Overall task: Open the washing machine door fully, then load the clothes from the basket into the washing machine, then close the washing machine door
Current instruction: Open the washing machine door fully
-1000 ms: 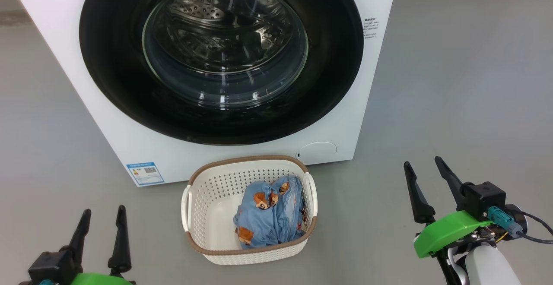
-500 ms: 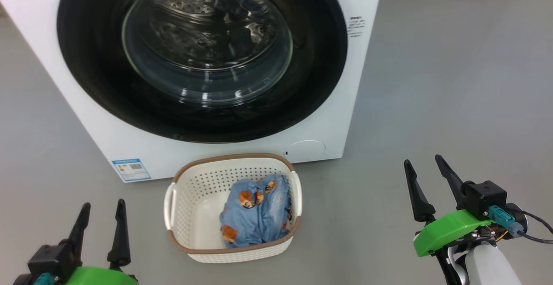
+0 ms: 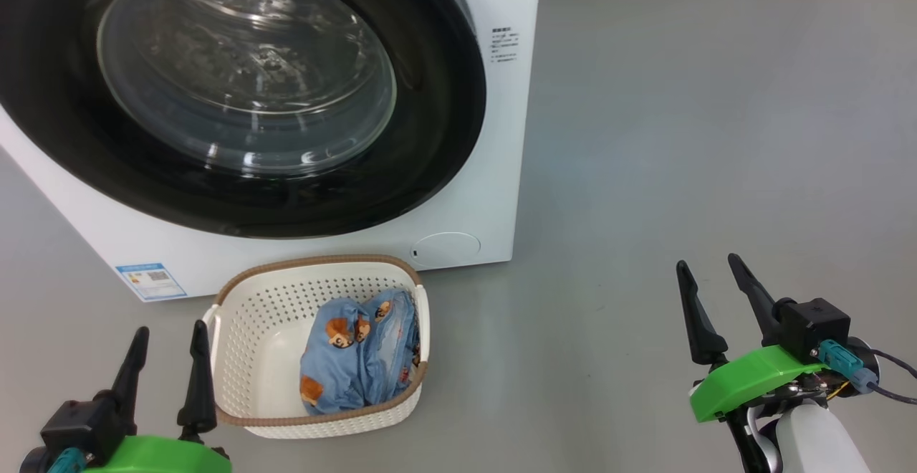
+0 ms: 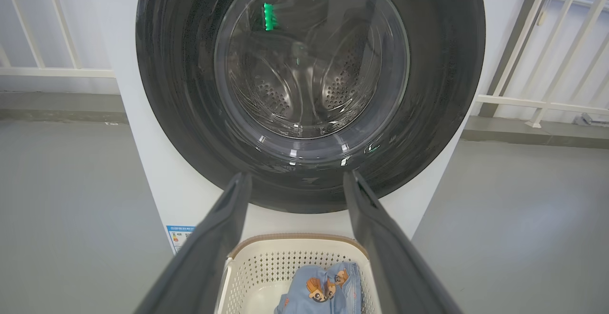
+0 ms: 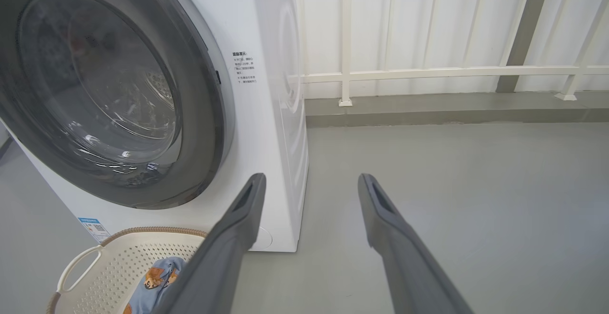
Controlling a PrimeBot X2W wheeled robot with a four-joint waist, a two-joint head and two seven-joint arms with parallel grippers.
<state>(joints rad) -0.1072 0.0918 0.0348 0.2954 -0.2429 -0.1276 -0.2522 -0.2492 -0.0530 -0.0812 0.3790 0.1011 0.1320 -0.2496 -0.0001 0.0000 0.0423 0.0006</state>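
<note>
**Washing machine** (image 3: 512, 136): white front-loader, upright on the grey floor (image 3: 680, 136). A blue energy sticker (image 3: 150, 281) sits at the lower left of its front and a round service cap (image 3: 445, 249) at the lower right.

**Washing machine door** (image 3: 437, 122): round, with a wide glossy black rim and a bulging clear glass centre. It is shut against the front, and the perforated steel drum shows through the glass.

**Basket** (image 3: 315, 264): cream-white with perforated sides, a brown woven-look rim and white side handles. It stands upright on the floor just before the machine, below the door.

**Clothes** (image 3: 358, 365): light blue fabric printed with orange-brown cartoon animals, bunched in the basket's right half.
</note>
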